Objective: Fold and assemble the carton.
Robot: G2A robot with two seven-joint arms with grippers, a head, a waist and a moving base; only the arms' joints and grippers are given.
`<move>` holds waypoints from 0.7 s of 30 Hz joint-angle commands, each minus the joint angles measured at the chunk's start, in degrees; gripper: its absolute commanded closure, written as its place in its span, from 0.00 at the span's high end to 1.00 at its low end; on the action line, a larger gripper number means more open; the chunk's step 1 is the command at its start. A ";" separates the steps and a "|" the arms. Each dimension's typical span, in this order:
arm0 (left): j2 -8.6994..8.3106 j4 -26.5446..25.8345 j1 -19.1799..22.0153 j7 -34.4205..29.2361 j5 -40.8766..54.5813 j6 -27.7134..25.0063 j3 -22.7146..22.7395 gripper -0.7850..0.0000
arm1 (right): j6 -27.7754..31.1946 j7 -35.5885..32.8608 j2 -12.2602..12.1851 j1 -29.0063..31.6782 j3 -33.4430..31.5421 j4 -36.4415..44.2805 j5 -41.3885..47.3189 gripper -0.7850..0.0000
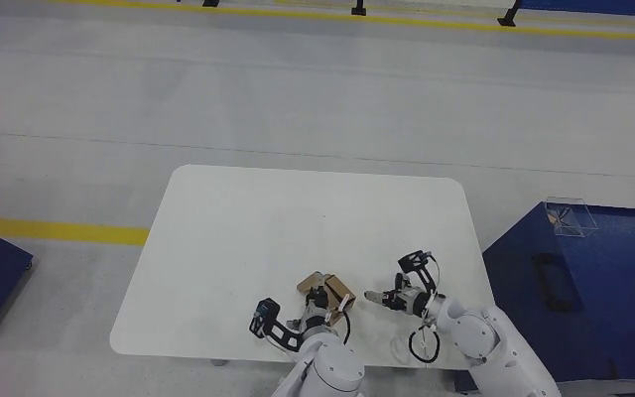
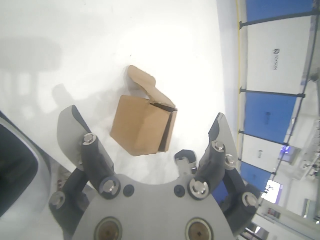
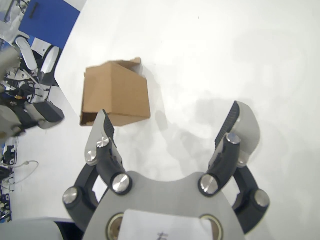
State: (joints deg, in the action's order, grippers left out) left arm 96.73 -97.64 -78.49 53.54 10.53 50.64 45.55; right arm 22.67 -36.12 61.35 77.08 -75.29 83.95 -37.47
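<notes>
The carton [image 3: 115, 93] lay part-formed on the table [image 1: 298, 208], the left gripper [image 2: 145, 114] and right gripper [image 3: 169, 108] spread empty either side, seemingly poised to fold its flaps.

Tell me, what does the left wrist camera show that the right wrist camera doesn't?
Left wrist view: the left gripper and blue and white wall panels beyond the table. Right wrist view: the right gripper, a blue cabinet and cables off the table's edge. Both: the brown carton lying on the white table, with an open gripper near it.
</notes>
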 commanded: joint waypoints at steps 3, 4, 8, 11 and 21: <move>0.01 0.06 0.02 0.37 0.18 -0.26 -0.03 1.00 | -0.33 -2.20 0.13 -0.65 1.50 -0.90 0.35 1.00; 0.01 0.06 0.02 0.37 0.18 -0.26 -0.03 1.00 | -0.87 -2.09 0.31 -1.21 2.17 -1.37 0.86 1.00; 0.01 0.06 0.02 0.37 0.18 -0.26 -0.03 1.00 | -2.24 -1.21 1.17 -3.81 5.79 -3.33 1.02 1.00; 0.01 0.06 0.02 0.37 0.18 -0.26 -0.03 1.00 | -3.99 1.63 1.85 -5.72 8.21 -4.99 -0.69 1.00; 0.01 0.06 0.02 0.37 0.18 -0.26 -0.03 1.00 | -9.63 9.85 4.64 -12.34 15.44 -11.33 -2.57 1.00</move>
State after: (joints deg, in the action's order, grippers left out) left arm 96.74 -97.58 -78.46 53.91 10.71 50.39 45.51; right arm 13.39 -26.69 65.70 65.54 -60.59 73.43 -40.09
